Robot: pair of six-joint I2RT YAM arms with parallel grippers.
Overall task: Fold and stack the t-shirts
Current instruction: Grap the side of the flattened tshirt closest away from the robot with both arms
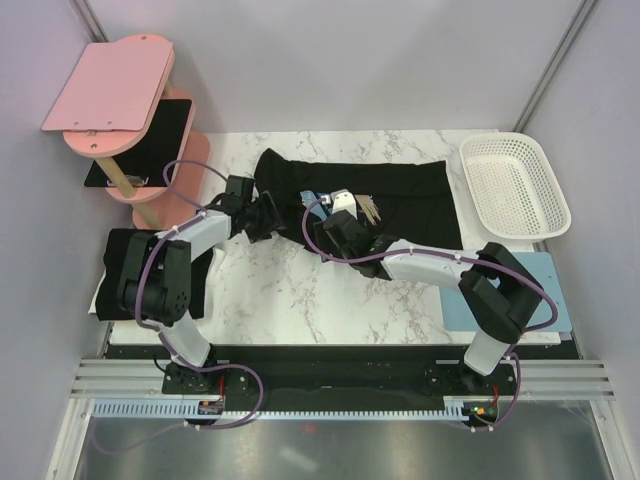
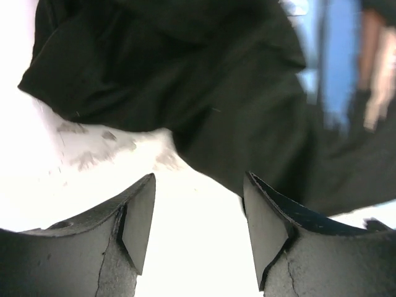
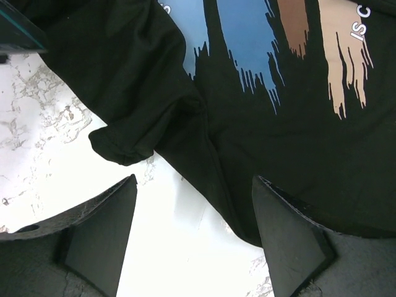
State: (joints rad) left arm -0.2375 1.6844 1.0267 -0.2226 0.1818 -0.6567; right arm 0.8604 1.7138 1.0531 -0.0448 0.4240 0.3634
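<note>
A black t-shirt (image 1: 400, 190) lies spread across the back of the marble table (image 1: 330, 310), its streaked blue, white and tan print (image 3: 247, 43) facing up. My left gripper (image 1: 268, 216) hovers at the shirt's left side. Its jaws are open over bare marble with nothing between them (image 2: 199, 185), and the cloth edge (image 2: 204, 124) is just ahead. My right gripper (image 1: 322, 222) is low over the shirt's near edge beside the print. It is open (image 3: 195, 185). A rolled sleeve (image 3: 124, 145) lies ahead, and the right fingertip (image 3: 278, 210) overlaps the hem.
A white basket (image 1: 515, 185) stands at the back right. A light blue mat (image 1: 545, 290) lies at the right edge, under the right arm. A pink shelf stand (image 1: 110, 85) at the back left carries a thin black board (image 1: 150, 140).
</note>
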